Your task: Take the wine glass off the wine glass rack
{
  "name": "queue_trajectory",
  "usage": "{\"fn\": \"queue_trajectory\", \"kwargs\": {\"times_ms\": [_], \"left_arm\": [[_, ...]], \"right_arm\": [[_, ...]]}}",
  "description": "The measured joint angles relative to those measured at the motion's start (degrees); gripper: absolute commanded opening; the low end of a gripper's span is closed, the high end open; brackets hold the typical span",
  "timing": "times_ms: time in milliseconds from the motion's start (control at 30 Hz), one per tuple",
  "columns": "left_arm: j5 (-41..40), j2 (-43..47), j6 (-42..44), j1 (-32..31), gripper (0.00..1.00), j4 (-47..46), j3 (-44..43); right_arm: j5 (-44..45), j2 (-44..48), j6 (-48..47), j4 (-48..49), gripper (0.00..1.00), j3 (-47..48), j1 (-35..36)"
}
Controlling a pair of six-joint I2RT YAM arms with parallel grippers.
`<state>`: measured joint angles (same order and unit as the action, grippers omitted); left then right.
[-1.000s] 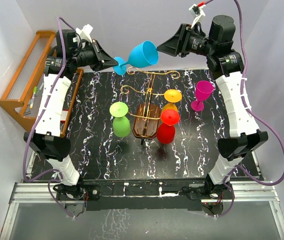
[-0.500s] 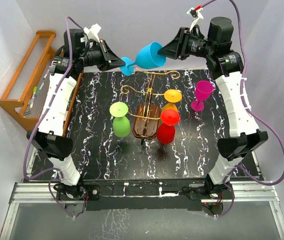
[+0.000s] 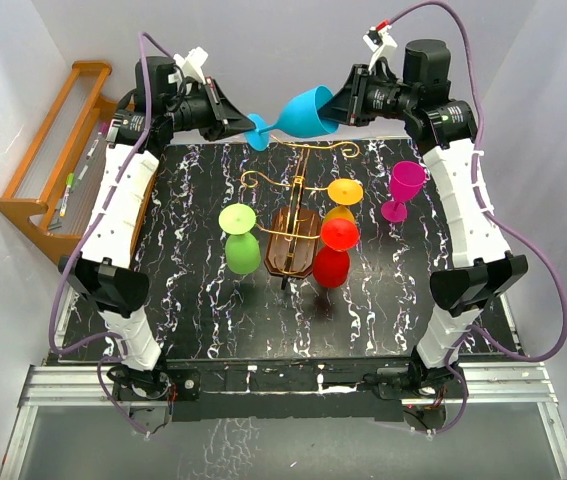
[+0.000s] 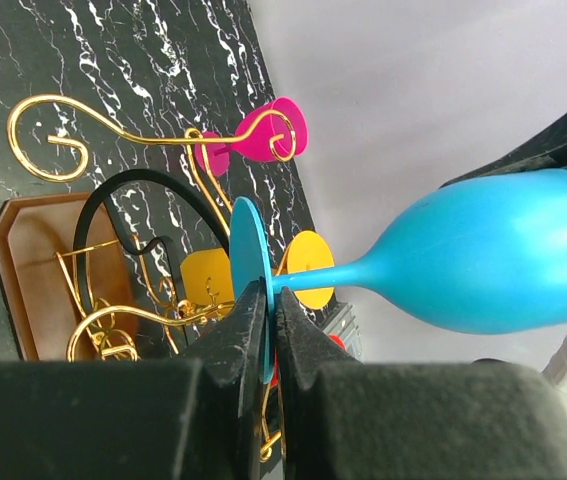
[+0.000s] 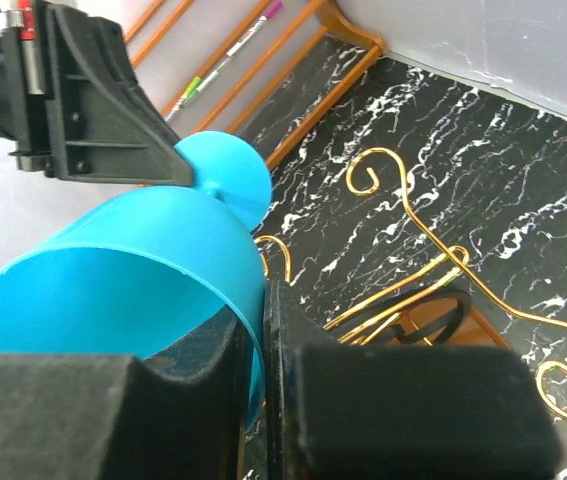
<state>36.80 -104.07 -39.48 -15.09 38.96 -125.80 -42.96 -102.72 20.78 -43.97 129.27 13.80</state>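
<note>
Closing in since a second ago, your right tool (image 3: 336, 106) now pinches the blue wine glass (image 3: 301, 112) by its rim. Your left tool (image 3: 243, 124) clenches the foot, high above the wine glass rack (image 3: 291, 250) at the far side of the counter (image 3: 203, 320). Handover under way; next, release the left.
</note>
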Motion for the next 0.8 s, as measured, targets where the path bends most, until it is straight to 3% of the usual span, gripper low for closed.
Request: {"fn": "queue_trajectory", "kwargs": {"times_ms": [33, 67, 100, 133, 333, 500, 667, 800], "left_arm": [[0.0, 0.0, -0.1, 0.0, 0.21, 0.1, -0.2], [-0.1, -0.1, 0.0, -0.1, 0.4, 0.1, -0.4], [-0.2, -0.1, 0.0, -0.2, 0.81, 0.0, -0.4], [-0.2, -0.1, 0.1, -0.3, 0.95, 0.0, -0.4], [-1.7, 0.4, -0.8, -0.3, 0.97, -2.0, 1.4], [-5.9, 3.8, -2.3, -0.4, 0.97, -6.7, 8.4], [-7.8, 10.1, -5.6, -0.4, 0.97, -16.7, 17.4], [-7.1, 14.1, -9.3, -0.4, 0.85, -25.6, 21.4]], "right_arm": [[1.2, 0.0, -0.3, -0.5, 0.08, 0.0, 0.0], [1.9, 0.0, -0.4, -0.9, 0.08, 0.0, 0.0], [2.6, 0.0, -0.6, -1.3, 0.08, 0.0, 0.0], [3.5, 0.0, -0.8, -1.6, 0.08, 0.0, 0.0], [9.6, 0.3, -0.7, -1.3, 0.08, -0.3, -0.1], [16.7, 2.7, 1.2, 0.9, 0.08, -2.8, -3.1], [28.2, 4.5, 2.5, 3.2, 0.08, -3.4, -12.5], [36.9, 4.3, 3.3, 1.9, 0.08, -3.6, -21.5]]}}
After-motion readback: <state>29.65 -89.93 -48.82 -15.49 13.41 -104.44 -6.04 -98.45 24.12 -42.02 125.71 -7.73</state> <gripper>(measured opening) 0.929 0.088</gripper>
